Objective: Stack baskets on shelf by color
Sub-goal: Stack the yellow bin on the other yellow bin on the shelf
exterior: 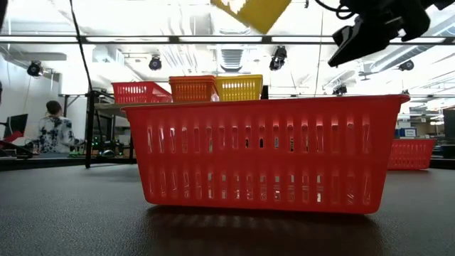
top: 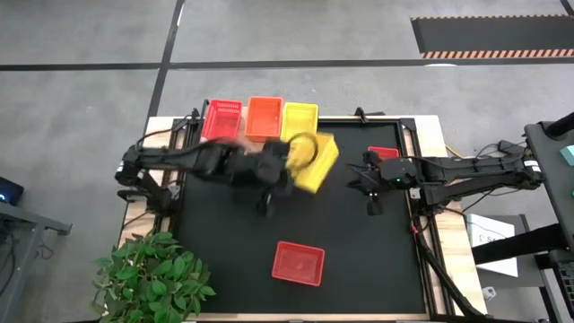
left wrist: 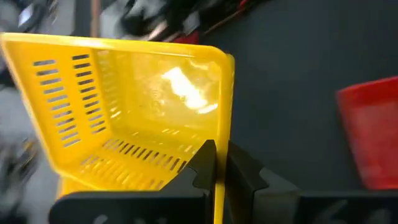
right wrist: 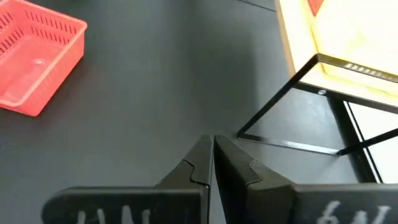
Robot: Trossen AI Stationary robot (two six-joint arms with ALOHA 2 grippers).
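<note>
At the far edge of the bench (top: 399,224), three baskets sit side by side on the shelf (top: 316,135): a red basket (top: 222,119) to the left, an orange basket (top: 264,117) in the middle, and a yellow basket (top: 299,118) to the right. The low view shows the same three in that order, raised above the black mat.

Left arm: reaches in from the left side across the mat. The left gripper (left wrist: 215,165) is clamped on the rim wall of a second yellow basket (top: 316,161), with one finger inside the wall and one outside. This held basket is lifted clear of the mat and tilted, positioned just in front of and slightly right of the yellow basket on the shelf. In the low view it shows only as a yellow corner at the top of frame, above the shelf row.

Right arm: extends in from the right side, with the right gripper (right wrist: 212,160) hovering over bare mat, fingers pressed together and holding nothing. A thin black shelf leg shows just ahead of it in the right wrist view.

Other baskets: one red basket (top: 298,262) rests upright on the mat near the front edge, well apart from both grippers. Another red basket (top: 384,152) lies near the back right of the mat, partly hidden by the right arm.

Surroundings: a green plant (top: 152,274) stands at the front left corner of the bench. A person (exterior: 53,128) is seated in the room beyond.
</note>
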